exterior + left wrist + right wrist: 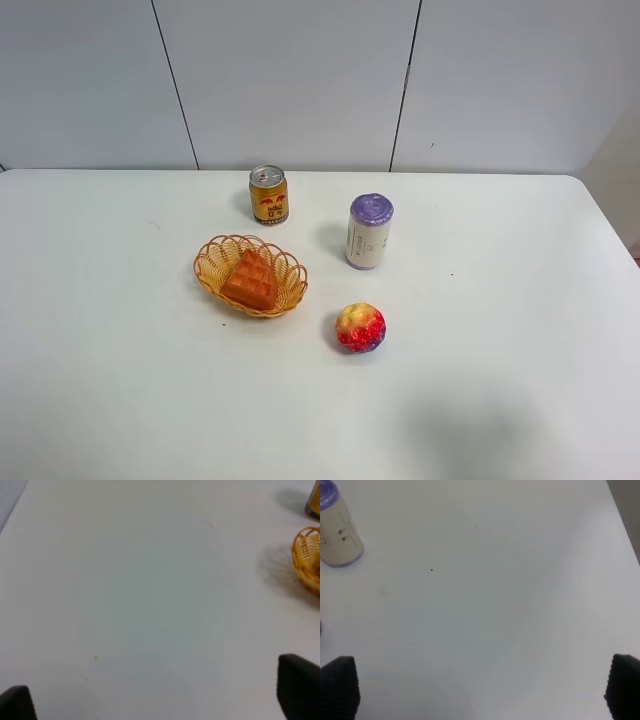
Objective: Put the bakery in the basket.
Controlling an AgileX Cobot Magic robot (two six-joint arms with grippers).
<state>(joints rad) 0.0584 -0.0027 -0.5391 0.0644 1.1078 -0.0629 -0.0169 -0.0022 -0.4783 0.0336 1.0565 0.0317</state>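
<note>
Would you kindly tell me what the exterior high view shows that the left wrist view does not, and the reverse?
Only the exterior high view shows the waffle slice lying in the basket, the purple-lidded can and the ball-like fruit. Only the left wrist view shows the left gripper, its dark fingertips spread wide over bare table. Both share the basket, cut off at the wrist view's edge, the gold can behind it, and the white table.
</note>
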